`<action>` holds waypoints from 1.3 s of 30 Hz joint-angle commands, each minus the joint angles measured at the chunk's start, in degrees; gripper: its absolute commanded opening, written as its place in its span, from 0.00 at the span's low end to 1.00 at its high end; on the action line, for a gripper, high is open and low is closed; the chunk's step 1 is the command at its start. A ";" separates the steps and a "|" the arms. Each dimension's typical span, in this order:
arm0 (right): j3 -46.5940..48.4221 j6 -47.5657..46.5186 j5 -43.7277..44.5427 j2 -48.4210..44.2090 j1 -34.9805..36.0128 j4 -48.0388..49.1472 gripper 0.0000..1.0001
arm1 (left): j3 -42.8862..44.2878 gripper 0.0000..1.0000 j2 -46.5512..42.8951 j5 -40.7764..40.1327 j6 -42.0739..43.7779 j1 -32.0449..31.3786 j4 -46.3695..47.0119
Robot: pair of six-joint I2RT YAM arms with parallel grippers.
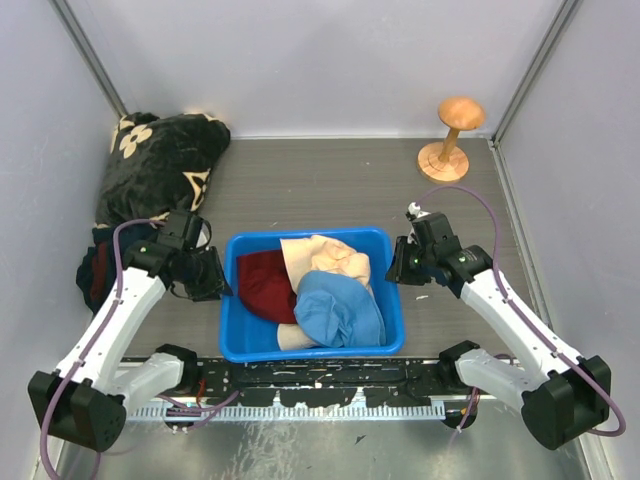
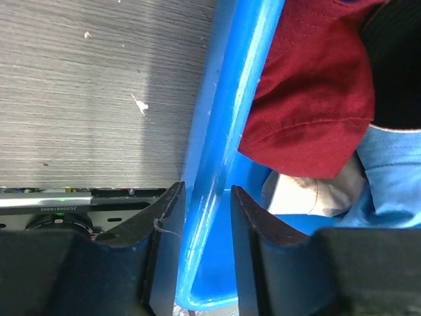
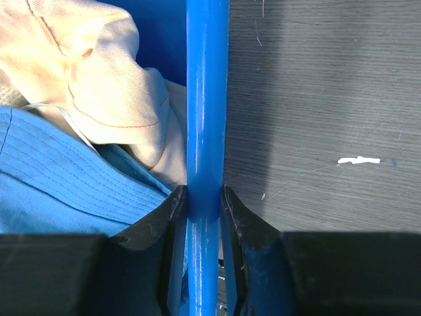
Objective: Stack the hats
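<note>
Here, at the left of the top view, the left arm (image 1: pixel 110 330) reaches up from the lower left corner and bends in toward the middle of the frame, its left gripper (image 1: pixel 205 278) at the left wall of the blue bin (image 1: pixel 310 236). At the right of the frame, the right arm (image 1: pixel 510 310) mirrors it from the lower right corner, its right gripper (image 1: pixel 400 265) at the bin's right wall.

The bin sits on the table (image 1: pixel 320 190) at the centre of the frame and holds all four hats in a loose heap. The dark red hat (image 1: pixel 265 280) lies at the left. A cream hat (image 1: pixel 325 258) lies toward the upper middle. A second cream hat (image 1: pixel 292 337) peeks out at the lower edge, and the light blue hat (image 1: pixel 340 308) lies on top at the lower right.

In the left wrist view, the left gripper (image 2: pixel 205 191) straddles the bin's wall, with a narrow gap between its fingers and the tips on either side of the rim, still closing. In the right wrist view, the right gripper (image 3: pixel 202 191) is closed narrowly on the rim, pinching it from both sides.
</note>
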 commanded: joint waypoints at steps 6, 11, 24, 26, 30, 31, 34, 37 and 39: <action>3.76 0.30 2.13 4.86 0.11 6.12 0.28 | 5.38 0.26 12.15 -4.44 1.10 -0.82 5.04; 9.39 -2.44 4.67 13.42 -0.35 8.93 0.25 | 14.40 0.22 23.95 -7.62 5.05 -0.75 7.80; 36.53 -3.36 0.22 47.41 -9.52 23.32 0.24 | 59.30 0.19 61.86 -8.97 9.20 4.16 10.07; 43.19 -4.01 0.84 53.46 -9.70 25.01 0.24 | 67.45 0.20 67.57 -9.29 9.40 4.84 10.30; 56.93 -3.46 3.04 63.87 -10.42 26.79 0.27 | 87.96 0.31 79.28 -10.49 12.02 6.59 7.64; 59.97 -3.38 3.16 65.60 -10.60 27.50 0.30 | 92.11 0.35 81.70 -10.54 12.68 7.11 7.68; 65.82 -3.60 2.84 68.13 -10.75 31.37 0.48 | 98.56 0.59 84.69 -9.71 13.35 9.33 11.24; 70.34 -5.15 1.28 67.85 -10.96 31.21 0.68 | 93.44 0.65 80.50 -4.27 11.04 11.46 17.26; 69.85 -5.74 0.60 65.22 -11.21 31.43 0.73 | 87.70 0.66 75.61 -3.10 11.62 11.51 20.45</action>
